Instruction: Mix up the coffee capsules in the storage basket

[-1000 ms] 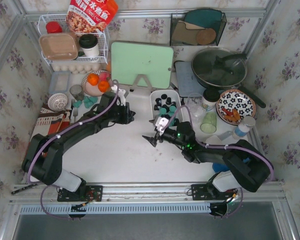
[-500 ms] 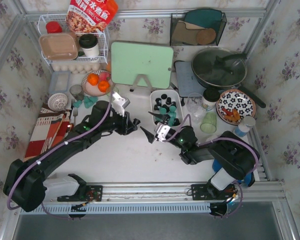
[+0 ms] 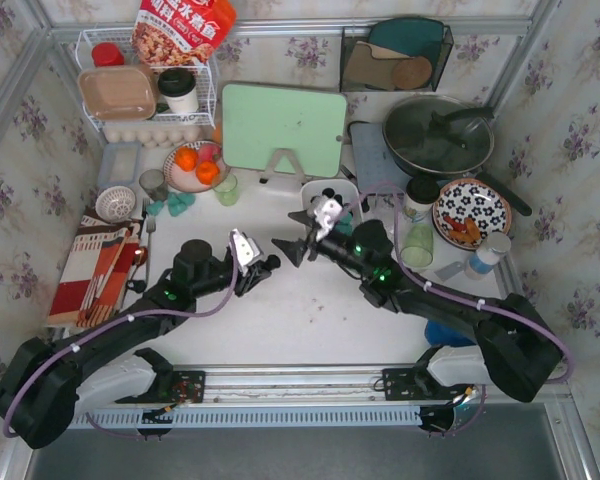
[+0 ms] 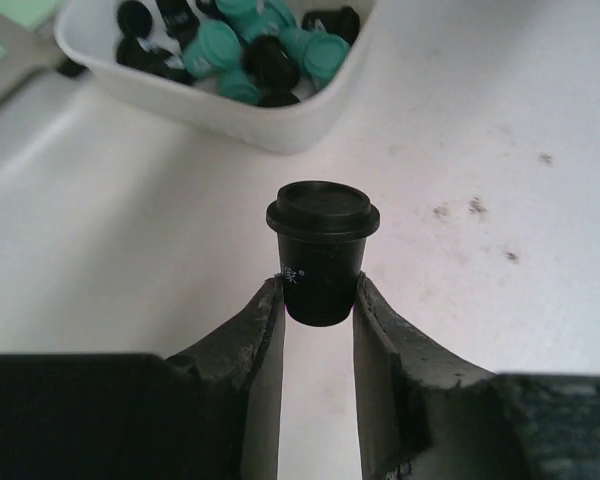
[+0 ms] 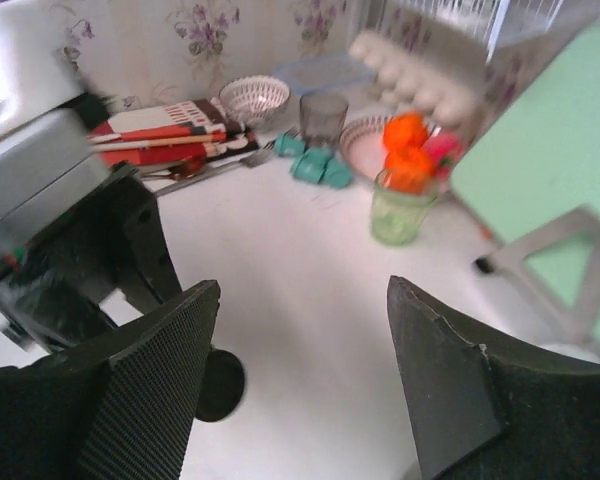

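A black capsule (image 4: 322, 250) was clamped in the left gripper (image 4: 318, 310), long axis up-frame, rim topmost. The storage basket (image 4: 230, 105) was cropped at upper left. The right gripper (image 5: 300, 295) was spread apart.

The black left arm (image 3: 100, 335) and right arm (image 3: 440, 305) carry lilac cables (image 3: 130, 313), and the right pincer (image 5: 300, 290) has cross-hatched fingers (image 5: 150, 380).

1. My white table (image 3: 280, 320) carries everything; its bare middle shows a few small dark specks.
2. On its far left stand a white wire rack (image 3: 208, 95), a plate of oranges (image 3: 180, 180), a clear glass (image 3: 153, 183) and a green cup (image 3: 226, 188). Loose teal capsules (image 3: 175, 205), a patterned bowl (image 3: 115, 203) and a red-and-white cloth (image 3: 85, 262) lie nearer me.
3. At the back centre a green cutting board (image 3: 280, 125) leans on its stand, with the storage basket (image 4: 230, 100) in front.
4. On the right sit a pan (image 3: 438, 135), a grey mat (image 3: 372, 165), a flowered plate (image 3: 480, 195), a dark-lidded jar (image 3: 420, 197) and a green tumbler (image 3: 417, 245).
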Controlling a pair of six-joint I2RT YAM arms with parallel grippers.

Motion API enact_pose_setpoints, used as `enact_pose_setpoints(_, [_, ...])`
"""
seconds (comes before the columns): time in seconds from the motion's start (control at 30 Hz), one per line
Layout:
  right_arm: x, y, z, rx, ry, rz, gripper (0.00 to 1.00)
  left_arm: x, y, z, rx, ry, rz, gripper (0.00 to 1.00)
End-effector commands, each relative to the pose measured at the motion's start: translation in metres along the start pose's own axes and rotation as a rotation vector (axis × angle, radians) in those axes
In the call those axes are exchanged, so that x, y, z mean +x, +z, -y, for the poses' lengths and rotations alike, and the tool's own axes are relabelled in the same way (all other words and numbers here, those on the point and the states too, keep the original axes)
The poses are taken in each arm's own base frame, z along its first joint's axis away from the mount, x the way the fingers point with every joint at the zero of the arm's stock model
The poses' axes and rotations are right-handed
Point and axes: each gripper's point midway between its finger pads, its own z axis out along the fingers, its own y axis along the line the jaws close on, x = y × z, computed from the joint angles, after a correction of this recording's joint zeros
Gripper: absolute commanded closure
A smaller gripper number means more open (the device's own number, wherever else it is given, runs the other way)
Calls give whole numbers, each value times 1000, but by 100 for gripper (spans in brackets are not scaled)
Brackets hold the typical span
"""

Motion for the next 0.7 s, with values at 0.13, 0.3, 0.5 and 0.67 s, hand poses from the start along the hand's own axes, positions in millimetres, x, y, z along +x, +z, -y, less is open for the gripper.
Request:
enact_pose_setpoints(0.13, [73, 0, -26, 69, 621, -425, 25, -51, 15, -34, -101, 288, 176, 72])
enact_pose_setpoints(0.3, [76, 6, -28, 67, 720, -449, 25, -52, 21, -33, -88, 284, 175, 73])
enact_pose_setpoints(0.5, [83, 11, -32, 43, 748, -484, 28, -52, 22, -30, -79, 287, 170, 74])
enact_pose_setpoints(0.67, [87, 14, -37, 21, 773, -497, 38, -53, 23, -28, -73, 287, 170, 74])
